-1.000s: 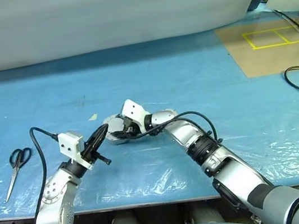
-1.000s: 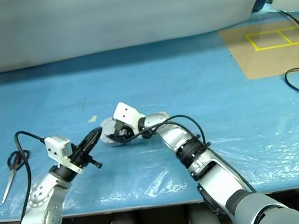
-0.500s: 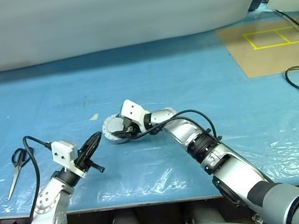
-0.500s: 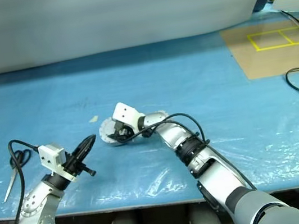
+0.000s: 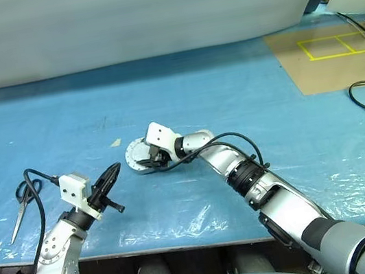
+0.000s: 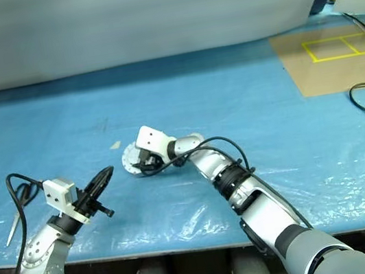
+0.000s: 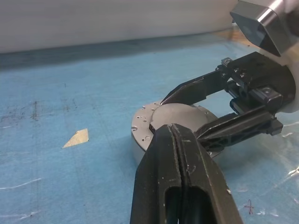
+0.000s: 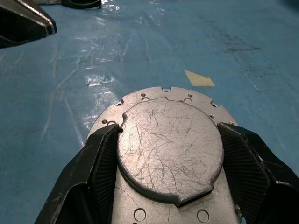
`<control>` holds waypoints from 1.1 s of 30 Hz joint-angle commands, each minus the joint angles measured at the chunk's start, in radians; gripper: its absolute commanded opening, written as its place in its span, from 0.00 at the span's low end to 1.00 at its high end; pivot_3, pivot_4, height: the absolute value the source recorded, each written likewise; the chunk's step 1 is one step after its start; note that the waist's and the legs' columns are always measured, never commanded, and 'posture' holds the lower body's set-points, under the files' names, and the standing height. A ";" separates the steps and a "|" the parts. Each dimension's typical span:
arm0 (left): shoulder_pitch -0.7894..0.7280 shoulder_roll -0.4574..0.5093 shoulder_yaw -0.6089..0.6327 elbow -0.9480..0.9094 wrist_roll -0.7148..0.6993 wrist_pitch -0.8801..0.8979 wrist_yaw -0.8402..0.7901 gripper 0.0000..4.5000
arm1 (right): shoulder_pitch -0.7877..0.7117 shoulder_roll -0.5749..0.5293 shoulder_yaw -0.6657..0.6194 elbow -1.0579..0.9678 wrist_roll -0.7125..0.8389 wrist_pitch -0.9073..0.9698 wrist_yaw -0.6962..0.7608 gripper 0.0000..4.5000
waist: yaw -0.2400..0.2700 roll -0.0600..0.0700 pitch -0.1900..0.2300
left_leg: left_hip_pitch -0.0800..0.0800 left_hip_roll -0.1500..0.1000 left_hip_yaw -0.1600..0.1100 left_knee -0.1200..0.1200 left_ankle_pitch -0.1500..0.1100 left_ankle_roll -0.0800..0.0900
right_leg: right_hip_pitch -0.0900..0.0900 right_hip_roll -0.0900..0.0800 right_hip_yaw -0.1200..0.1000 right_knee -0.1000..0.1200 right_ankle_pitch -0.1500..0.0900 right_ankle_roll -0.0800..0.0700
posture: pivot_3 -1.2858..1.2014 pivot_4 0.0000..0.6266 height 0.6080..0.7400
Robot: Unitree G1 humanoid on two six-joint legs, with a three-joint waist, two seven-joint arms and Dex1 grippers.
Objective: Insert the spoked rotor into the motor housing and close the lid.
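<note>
Two black fingers of the right gripper clasp the lid seated atop the motor housing. Clenched empty, the left gripper hangs at its eight o'clock.

I am seeing the lid showing as dull grey metal, scratched all over; my fingers are looking matt black and ribbed; the table cover is shining as glossy, wrinkled blue plastic.
</note>
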State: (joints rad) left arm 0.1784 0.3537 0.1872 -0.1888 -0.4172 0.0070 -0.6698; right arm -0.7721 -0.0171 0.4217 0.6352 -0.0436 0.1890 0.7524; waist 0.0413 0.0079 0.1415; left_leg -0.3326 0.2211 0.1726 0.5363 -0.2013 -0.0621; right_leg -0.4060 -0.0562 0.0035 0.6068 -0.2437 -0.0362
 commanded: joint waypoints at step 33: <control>-0.053 0.000 -0.021 0.085 0.020 -0.082 -0.035 0.00 | 0.151 -0.182 0.214 -0.014 -0.147 0.220 0.246 0.66 | 0.006 0.003 -0.028 | -0.002 -0.009 0.001 -0.007 -0.005 -0.006 | 0.007 -0.003 -0.001 -0.006 -0.011 0.004 | 0.52 0.24 1.00</control>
State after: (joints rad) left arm 0.1274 0.3516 0.1619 -0.0910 -0.3957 -0.0474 -0.6967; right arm -0.7470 -0.1186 0.5006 0.4738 -0.0666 0.2607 0.9587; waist 0.0471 0.0108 0.1134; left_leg -0.3344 0.2121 0.1731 0.5295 -0.2071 -0.0685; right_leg -0.3990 -0.0595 0.0023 0.6011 -0.2547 -0.0323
